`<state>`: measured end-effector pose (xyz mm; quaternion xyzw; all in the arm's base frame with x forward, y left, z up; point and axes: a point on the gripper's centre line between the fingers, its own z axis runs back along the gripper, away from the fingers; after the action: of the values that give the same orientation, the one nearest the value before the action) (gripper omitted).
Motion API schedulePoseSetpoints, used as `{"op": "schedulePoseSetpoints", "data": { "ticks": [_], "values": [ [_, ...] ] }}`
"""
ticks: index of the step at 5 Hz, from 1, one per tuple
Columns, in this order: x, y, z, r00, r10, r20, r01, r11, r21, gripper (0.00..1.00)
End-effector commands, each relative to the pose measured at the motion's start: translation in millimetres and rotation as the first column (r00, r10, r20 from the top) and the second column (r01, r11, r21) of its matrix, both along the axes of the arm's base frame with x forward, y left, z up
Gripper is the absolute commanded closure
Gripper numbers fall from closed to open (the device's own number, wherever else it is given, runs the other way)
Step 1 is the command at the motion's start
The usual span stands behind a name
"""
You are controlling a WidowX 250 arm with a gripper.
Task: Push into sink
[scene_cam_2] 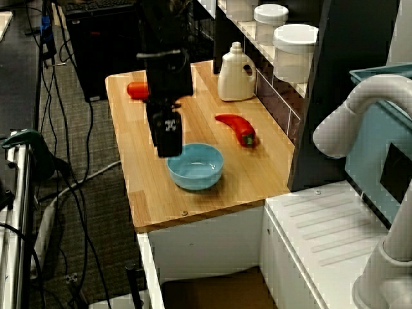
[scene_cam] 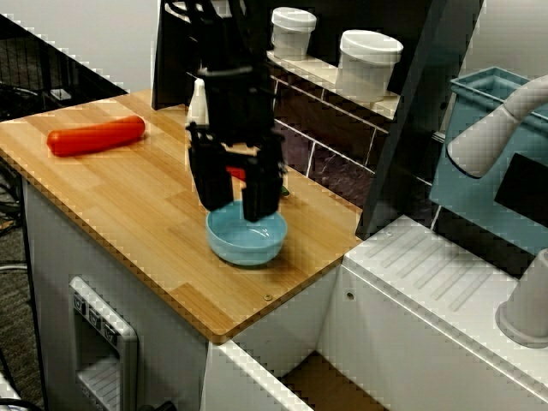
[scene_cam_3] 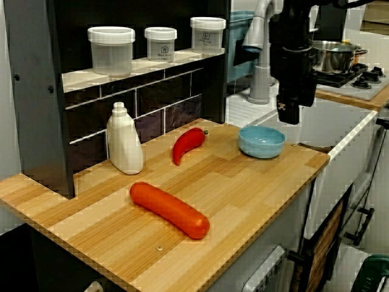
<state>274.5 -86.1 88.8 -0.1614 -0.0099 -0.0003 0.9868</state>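
Observation:
A light blue bowl (scene_cam: 247,237) (scene_cam_2: 195,167) (scene_cam_3: 262,141) stands on the wooden counter (scene_cam: 128,214) near its corner, by the sink. My black gripper (scene_cam: 233,204) (scene_cam_2: 169,143) (scene_cam_3: 289,112) hangs upright, its fingers open and empty. Its tips are just over the bowl's rim on the side toward the counter's open long edge. I cannot tell whether they touch the rim. The sink (scene_cam: 257,377) (scene_cam_2: 206,248) lies below the counter's end, with white walls and a brownish floor, only partly in view.
A red pepper (scene_cam_2: 237,129) (scene_cam_3: 187,145) lies behind the bowl. Further along the counter are a long orange-red sausage (scene_cam: 96,137) (scene_cam_3: 170,208) and a white bottle (scene_cam_2: 235,74). Lidded jars (scene_cam: 368,64) stand on the shelf. The ribbed drainboard (scene_cam: 437,274), grey faucet (scene_cam: 505,120) and teal bin (scene_cam: 479,145) flank the sink.

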Motion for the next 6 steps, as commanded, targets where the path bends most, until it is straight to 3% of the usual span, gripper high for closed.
{"op": "schedulePoseSetpoints", "data": {
  "ticks": [1,4,5,6],
  "values": [
    [8.7,-7,1.0,1.0,-0.001,0.013,0.001,1.0,0.01,0.0],
    [28.2,-5,9.1,0.999,-0.041,-0.023,0.041,0.999,0.011,0.0],
    [30.6,0,1.3,0.99,-0.139,-0.017,0.14,0.989,0.044,0.0],
    [31.8,2,-6.4,0.989,-0.148,-0.016,0.149,0.987,0.059,0.0]
  ]
}}
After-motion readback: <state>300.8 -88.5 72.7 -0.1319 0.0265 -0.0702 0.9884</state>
